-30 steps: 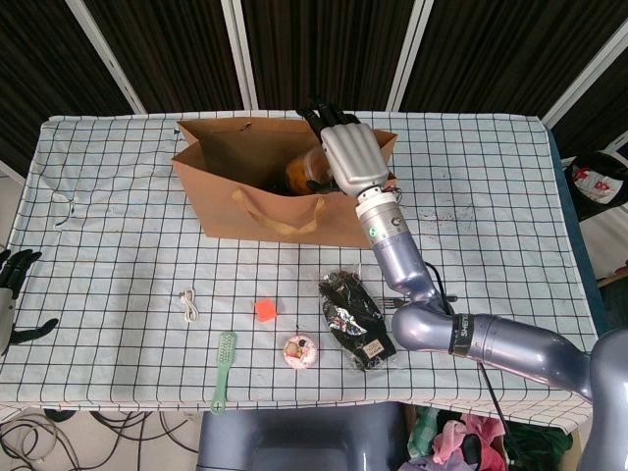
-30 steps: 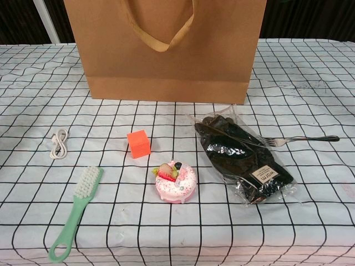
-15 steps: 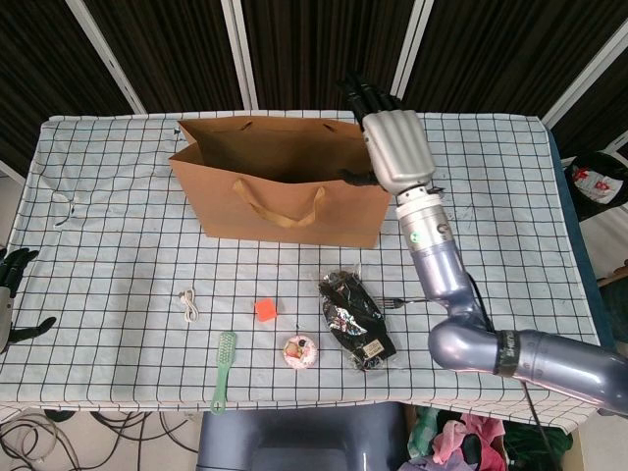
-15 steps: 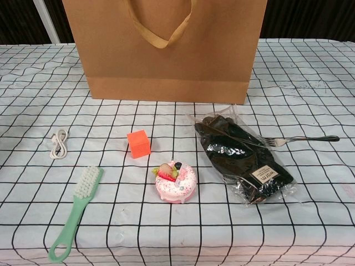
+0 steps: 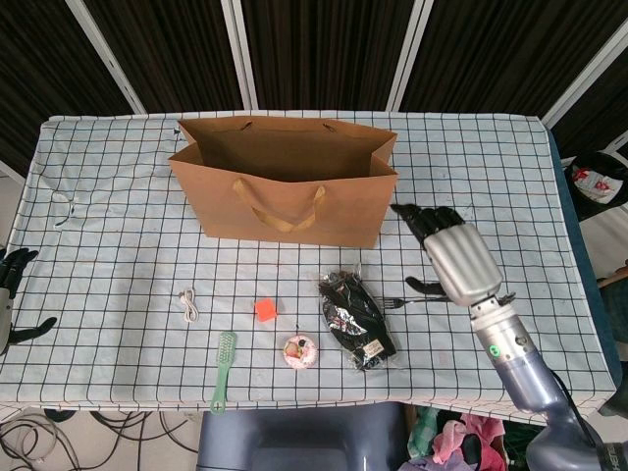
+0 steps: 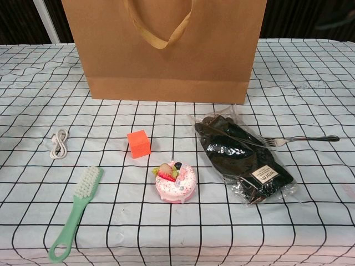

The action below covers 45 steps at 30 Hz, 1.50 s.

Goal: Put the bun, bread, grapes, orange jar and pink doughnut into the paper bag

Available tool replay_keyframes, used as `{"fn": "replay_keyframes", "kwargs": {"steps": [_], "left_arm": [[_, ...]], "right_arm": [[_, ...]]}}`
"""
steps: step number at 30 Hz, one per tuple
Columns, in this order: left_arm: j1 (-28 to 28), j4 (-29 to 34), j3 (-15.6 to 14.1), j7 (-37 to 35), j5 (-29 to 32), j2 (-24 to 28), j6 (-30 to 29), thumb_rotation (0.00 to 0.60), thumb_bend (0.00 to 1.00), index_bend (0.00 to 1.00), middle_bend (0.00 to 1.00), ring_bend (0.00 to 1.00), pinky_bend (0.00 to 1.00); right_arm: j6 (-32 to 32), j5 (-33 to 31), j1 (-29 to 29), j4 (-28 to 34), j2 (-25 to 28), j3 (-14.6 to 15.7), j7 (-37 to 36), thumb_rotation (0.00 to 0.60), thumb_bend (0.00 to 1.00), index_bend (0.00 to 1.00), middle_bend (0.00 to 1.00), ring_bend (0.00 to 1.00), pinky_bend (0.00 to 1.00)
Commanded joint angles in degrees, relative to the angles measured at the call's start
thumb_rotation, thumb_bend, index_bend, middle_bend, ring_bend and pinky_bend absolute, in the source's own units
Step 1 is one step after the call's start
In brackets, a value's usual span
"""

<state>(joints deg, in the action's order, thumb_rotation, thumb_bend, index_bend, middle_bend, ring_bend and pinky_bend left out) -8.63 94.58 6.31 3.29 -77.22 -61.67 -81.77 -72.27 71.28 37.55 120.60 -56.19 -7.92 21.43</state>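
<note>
— Where closest to the bench (image 6: 310, 83) front edge, what?
— Green brush (image 6: 76, 218), then pink doughnut (image 6: 176, 181) lying flat, bagged black gloves (image 6: 244, 157) just right of it.
— And slightly further back?
— Orange cube (image 6: 138, 143), white cable (image 6: 57, 143), fork (image 6: 302, 139) touching the gloves.
— Hands?
— Right hand (image 5: 457, 257) above the fork, fingers (image 5: 424, 219) apart, holding nothing. Left hand (image 5: 12, 292) at far left, mostly cut off; open, holding nothing.
— Farthest?
— Paper bag (image 5: 285, 191), upright, open.

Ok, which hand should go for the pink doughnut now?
Probably the right hand: it hovers open near the pink doughnut, while the left hand sits far off at the table's left edge.
</note>
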Motion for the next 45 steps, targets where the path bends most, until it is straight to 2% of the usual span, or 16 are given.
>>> {"fn": "replay_keyframes", "kwargs": {"steps": [1,6,11,16,27,39,45], "left_arm": [[-0.1,-0.1,0.0,0.1,0.1,-0.1,0.2,0.6,0.05,0.12,0.09,0.0,0.03],[-0.4,-0.3,0.0,0.3,0.4,-0.4,1.0,0.6,0.05,0.12,0.09,0.0,0.03],[-0.6,-0.4,0.0,0.6,0.5,-0.6,1.3,0.6,0.05,0.12,0.09,0.0,0.03],[-0.8,-0.8,0.3,0.8,1.2,-0.7,1.7,0.6,0.05,0.12,0.09,0.0,0.03],[-0.8,-0.7,0.2,0.9,1.1,-0.9,1.8,0.6,0.05,0.12,0.09,0.0,0.03],[-0.8,-0.7,0.4,1.6,1.7,-1.0,1.9,0.6,0.05,0.12,0.09,0.0,0.03],[-0.8,-0.6,0.4,1.8,1.9,-1.1,2.0,0.6,0.05,0.12,0.09,0.0,0.03]], "right_arm": [[1.7,8.7,-4.1,-0.8,-4.6,6.8,-3.2,0.6,0.08,0.14,0.19,0.25,0.22],[6.5,13.0,-3.5,-6.1,-12.4,9.9,-3.9,0.6,0.08,0.14,0.19,0.25,0.22],[10.1,13.4,-1.8,-10.9,-20.0,9.4,-2.5,0.6,0.09,0.14,0.19,0.25,0.22],[12.7,12.7,-0.3,-12.8,-24.8,8.2,-1.5,0.6,0.09,0.14,0.18,0.25,0.22],[17.2,8.7,2.0,-14.8,-30.5,6.9,3.8,0.6,0.08,0.14,0.16,0.23,0.22],[17.6,4.3,3.4,-21.9,-38.5,4.5,8.8,0.6,0.09,0.14,0.17,0.23,0.22],[18.9,3.1,4.3,-24.9,-41.1,4.0,8.7,0.6,0.09,0.14,0.18,0.24,0.22]]}}
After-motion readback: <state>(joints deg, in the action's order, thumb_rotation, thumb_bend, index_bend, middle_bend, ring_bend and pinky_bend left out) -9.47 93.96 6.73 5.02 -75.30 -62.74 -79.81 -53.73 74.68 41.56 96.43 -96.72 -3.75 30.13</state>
